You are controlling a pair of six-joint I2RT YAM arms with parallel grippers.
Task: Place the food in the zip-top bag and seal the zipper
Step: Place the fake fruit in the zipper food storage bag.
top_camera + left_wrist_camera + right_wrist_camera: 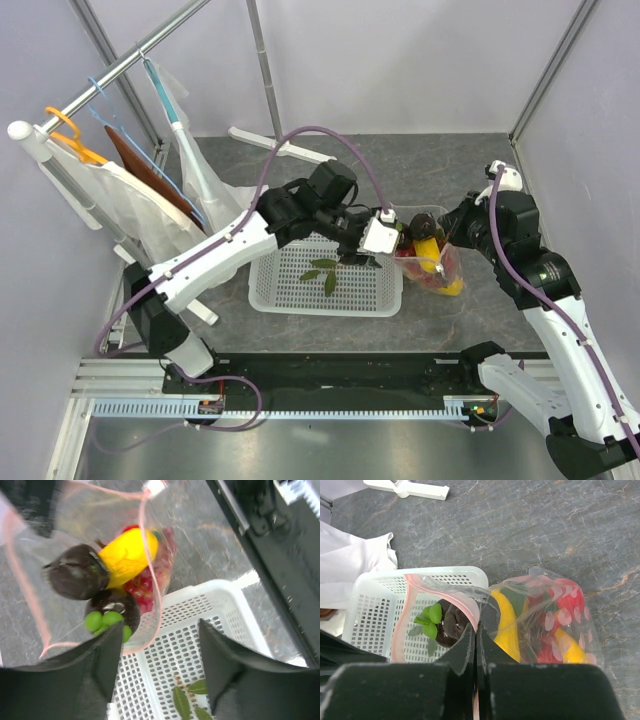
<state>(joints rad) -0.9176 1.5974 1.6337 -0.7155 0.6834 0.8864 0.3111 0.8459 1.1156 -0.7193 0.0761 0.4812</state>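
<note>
A white basket (290, 290) with loose leaves (325, 272) sits left of centre. Over its right rim the left gripper (160, 630) hangs, its fingers (107, 650) spread and holding nothing. Just to the right, the bag (570, 615) rests on the table (450, 160) with a mango (127, 555), mangosteens (75, 572) and red fruit (567, 597) inside. The right gripper (476, 630) pinches its pink-edged mouth.

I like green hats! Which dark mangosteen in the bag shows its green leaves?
The lower mangosteen in the left wrist view, nearest the white mesh basket; the other mangosteen, higher beside the yellow mango, looks all dark.
</note>
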